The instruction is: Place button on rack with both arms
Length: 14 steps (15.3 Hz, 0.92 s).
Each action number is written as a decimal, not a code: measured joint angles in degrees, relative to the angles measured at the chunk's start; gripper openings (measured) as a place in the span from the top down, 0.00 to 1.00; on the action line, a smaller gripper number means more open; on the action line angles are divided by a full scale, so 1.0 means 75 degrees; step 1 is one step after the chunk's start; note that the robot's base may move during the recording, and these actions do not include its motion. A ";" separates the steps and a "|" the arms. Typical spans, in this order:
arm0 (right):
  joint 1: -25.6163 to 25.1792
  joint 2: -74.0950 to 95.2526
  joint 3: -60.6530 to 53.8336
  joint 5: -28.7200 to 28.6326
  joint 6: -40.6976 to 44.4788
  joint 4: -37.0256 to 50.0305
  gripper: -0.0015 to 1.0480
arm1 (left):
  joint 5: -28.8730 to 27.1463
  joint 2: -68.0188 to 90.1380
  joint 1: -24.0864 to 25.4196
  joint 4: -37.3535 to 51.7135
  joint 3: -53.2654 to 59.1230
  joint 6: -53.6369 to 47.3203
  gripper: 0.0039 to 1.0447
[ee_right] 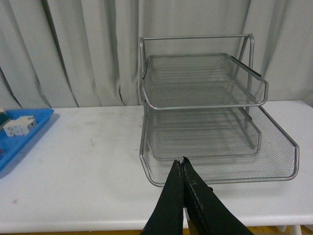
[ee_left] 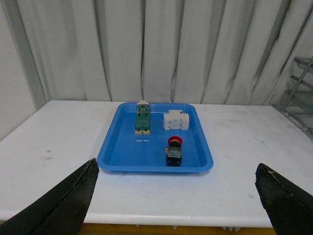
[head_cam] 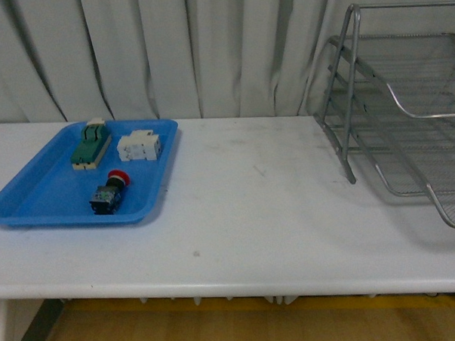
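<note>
Left wrist view shows the small red-capped, dark-bodied push button lying in the flat blue plastic tray on the white table, well ahead of the left end effector (fingers spread wide). A white block component and a green-and-cream switch part sit behind it. The right end effector, pinched together and empty, faces the silver two-tier wire-mesh rack.

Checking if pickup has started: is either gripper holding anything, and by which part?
Nothing is held. The left gripper is open, the right gripper shut on nothing; the button lies in the blue tray.
</note>
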<state>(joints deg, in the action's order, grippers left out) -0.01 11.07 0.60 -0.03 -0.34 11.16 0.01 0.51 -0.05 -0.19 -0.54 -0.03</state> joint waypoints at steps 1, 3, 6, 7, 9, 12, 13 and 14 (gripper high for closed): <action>0.0000 -0.0119 0.0000 0.0000 0.0003 -0.0117 0.98 | 0.0000 0.0000 0.0000 0.0003 0.0000 0.0000 0.06; 0.0000 -0.1204 0.0006 -0.0006 0.0003 -0.1556 0.98 | -0.0006 0.0000 0.0000 0.0000 0.0000 0.0003 0.06; 0.0000 -0.1451 0.0006 0.0003 0.0003 -0.1533 0.98 | 0.0000 0.0000 0.0000 0.0003 0.0000 0.0000 0.06; 0.0000 -0.1445 0.0006 0.0003 0.0003 -0.1518 0.98 | 0.0000 0.0000 0.0000 0.0003 0.0003 0.0000 0.06; 0.0000 -0.1445 0.0006 0.0006 0.0017 -0.1512 0.92 | -0.0003 0.0000 0.0000 0.0003 0.0003 0.0000 0.06; 0.0000 -0.1445 0.0006 0.0003 0.0020 -0.1512 0.55 | 0.0000 0.0000 0.0000 0.0003 0.0003 0.0000 0.06; 0.0000 -0.1445 0.0006 0.0006 0.0020 -0.1512 0.43 | -0.0003 0.0000 0.0000 0.0003 0.0000 0.0003 0.06; 0.0000 -0.1445 0.0006 0.0006 0.0020 -0.1512 0.31 | -0.0003 0.0000 0.0000 0.0003 0.0000 0.0003 0.06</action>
<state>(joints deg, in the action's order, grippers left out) -0.01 0.23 0.64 0.01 -0.19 -0.19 -0.01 0.51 -0.05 -0.16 -0.54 -0.01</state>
